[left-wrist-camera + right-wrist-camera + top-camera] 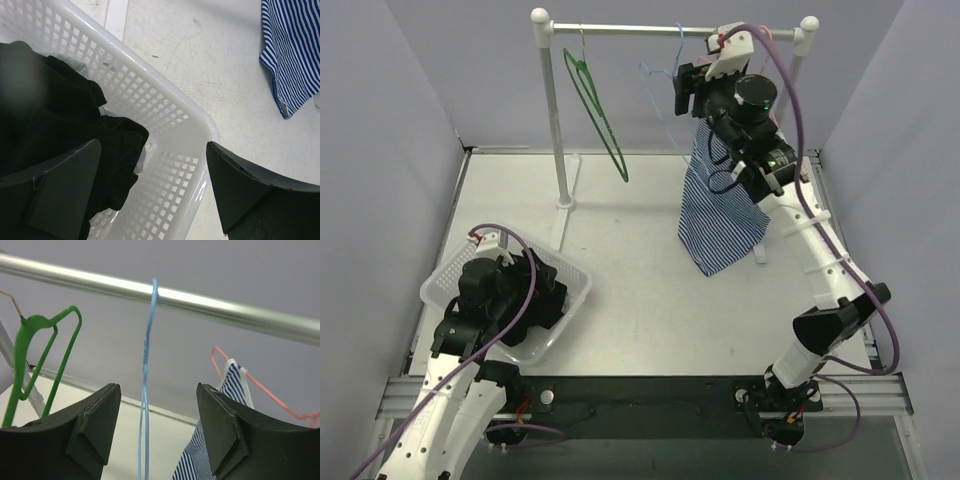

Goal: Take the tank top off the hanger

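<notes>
The tank top [720, 215], blue-and-white striped, hangs below the right end of the rail [670, 30]. One white strap lies over a pink hanger [270, 392] that hooks toward the rail, so the top is not off its hanger. Its lower hem comes down close to the tabletop [650, 290], but I cannot tell whether it touches. The right gripper [157, 395] is raised just under the rail, to the left of the pink hanger. Its fingers [95, 425] stand apart and hold nothing. The thin wire of a blue hanger [145, 370], hooked over the rail, runs down through the gap between them without touching either one. Further left along the rail hangs a bare green hanger [17, 360], near the rail's left post. The right arm passes in front of the top's upper part in the overhead view and hides its neckline there. Well away from the rail, at the near left of the tabletop, a white basket [200, 117] holds black clothes [50, 100]. The left gripper [154, 145] hovers over the basket's rim with its fingers spread wide and empty, one above the black clothes and the other beyond the rim, over bare tabletop.
</notes>
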